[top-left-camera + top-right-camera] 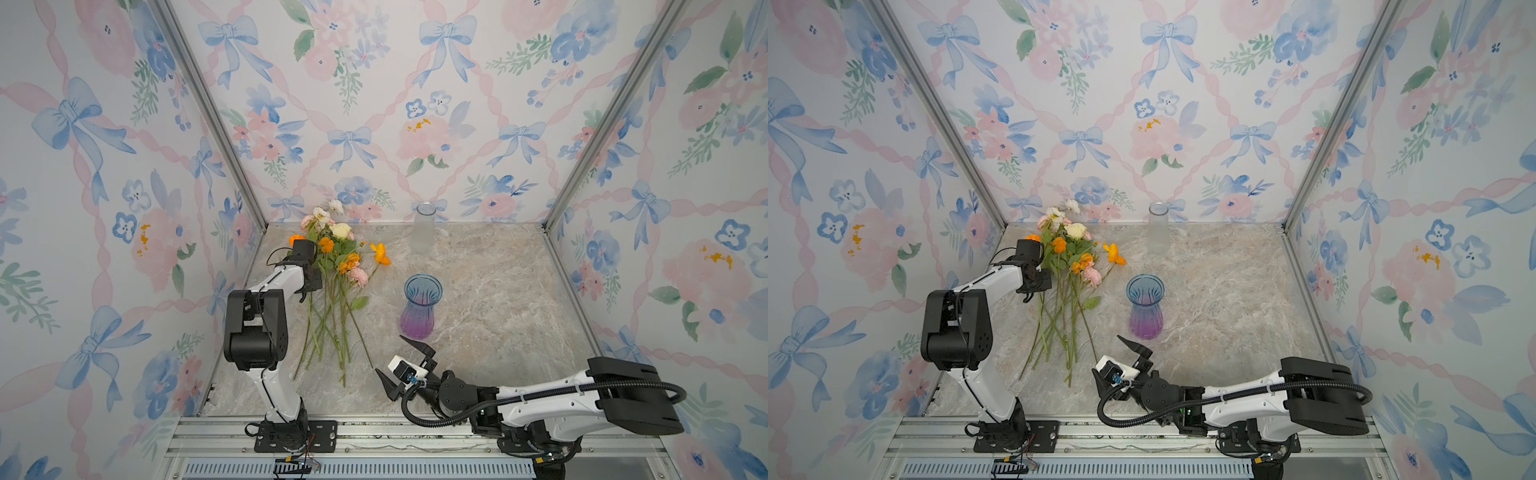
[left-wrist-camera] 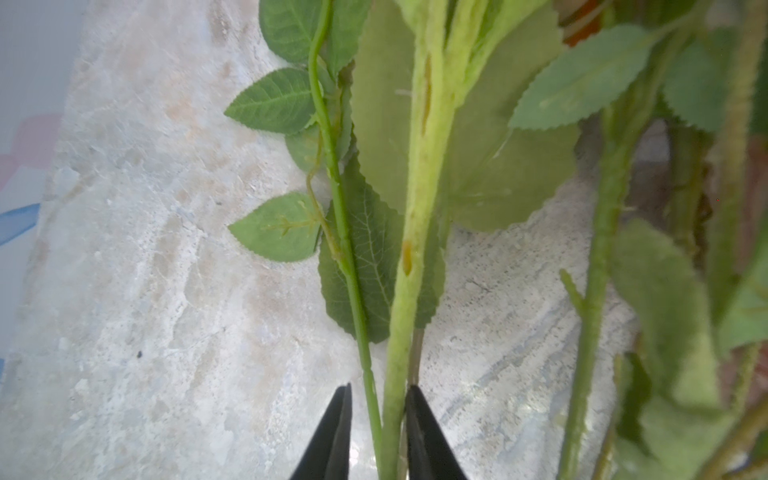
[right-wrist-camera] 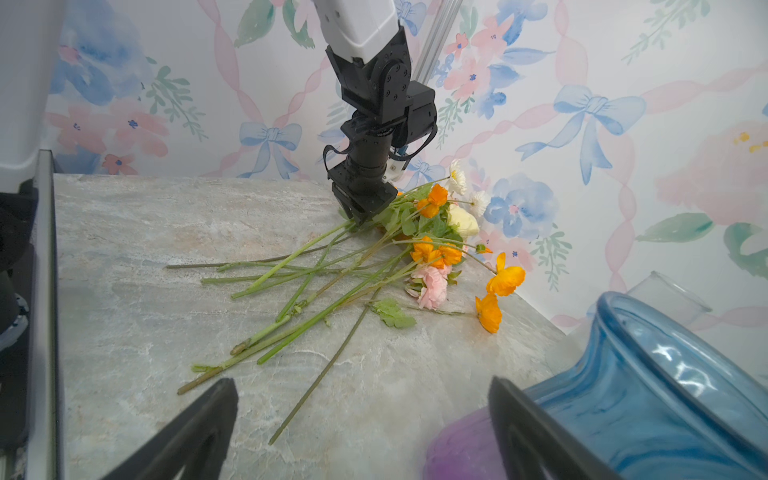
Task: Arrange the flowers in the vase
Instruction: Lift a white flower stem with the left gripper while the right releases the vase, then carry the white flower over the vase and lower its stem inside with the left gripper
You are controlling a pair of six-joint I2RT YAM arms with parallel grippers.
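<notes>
jaws closing in on two stems at the bundle's left edge

top views: jaws of the left gripper (image 1: 309, 291) are hidden under its wrist. it points down at the left edge of the flowers (image 1: 332, 291), just below the heads. the stems run from the heads at upper centre-left down toward the bottom of the frame. the vase (image 1: 419, 309) stands upright and empty to the right, apart from the bundle. below it the right gripper (image 1: 388, 353) gapes wide, holding nothing. the left arm is the nearer to the flowers by far.

left wrist: the left gripper (image 2: 378, 415) stands narrow, straddling a thin stem (image 2: 361, 332) and a thick pale stem (image 2: 401, 332) that run straight up the frame. a sliver of table (image 2: 166, 291) shows between one finger (image 2: 332, 436) and the thin stem, so i judge it not yet clamped. only this view shows the pair between the jaws.

right wrist: the flowers (image 3: 332, 270) lie flat, cut ends to the lower left and heads at centre right. the left gripper (image 3: 359, 218) presses low among them. the vase (image 3: 644, 395) fills the lower right, beside a finger of the wide right gripper (image 3: 357, 415). only this view shows how low the grasp sits.
</notes>
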